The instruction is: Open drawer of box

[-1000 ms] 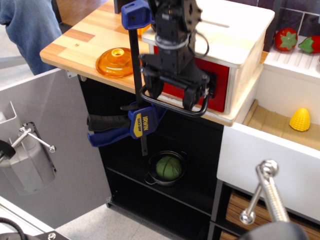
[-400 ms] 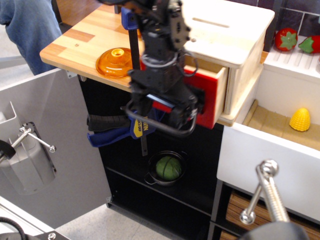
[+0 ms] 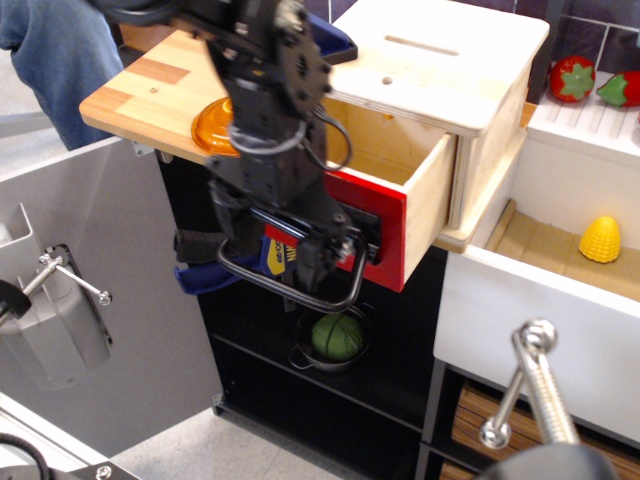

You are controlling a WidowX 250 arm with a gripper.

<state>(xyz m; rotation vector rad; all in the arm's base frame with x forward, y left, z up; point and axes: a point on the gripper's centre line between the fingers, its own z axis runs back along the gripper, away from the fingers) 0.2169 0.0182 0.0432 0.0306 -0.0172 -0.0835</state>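
Drawer (image 3: 395, 215) of the box (image 3: 450, 80) stands pulled well out from the box's front, its red face hanging past the edge of the bench (image 3: 150, 90) and its pale plywood side and hollow inside open to view. On the red face sits a black mounting plate, and from it a large black loop handle (image 3: 300, 285) juts forward and down. The gripper (image 3: 285, 250) is at that handle, its black fingers closed about the upper bar of the loop, with the arm reaching down from the upper left and hiding much of the drawer's front. The box itself sits on the right end of the wooden bench, its white top showing a slot and a small hole.

Behind the arm, an orange dish (image 3: 212, 128) rests on the bench, partly hidden. Below the bench edge, a blue bar clamp (image 3: 275, 255) shows beside the gripper. On the dark shelf under it, a small black pot (image 3: 335, 340) holds a green ball-like thing. To the right, a white cabinet drawer (image 3: 530, 320) stands open with a yellow toy corn (image 3: 600, 240) inside. Two toy strawberries (image 3: 572, 78) lie at the upper right.
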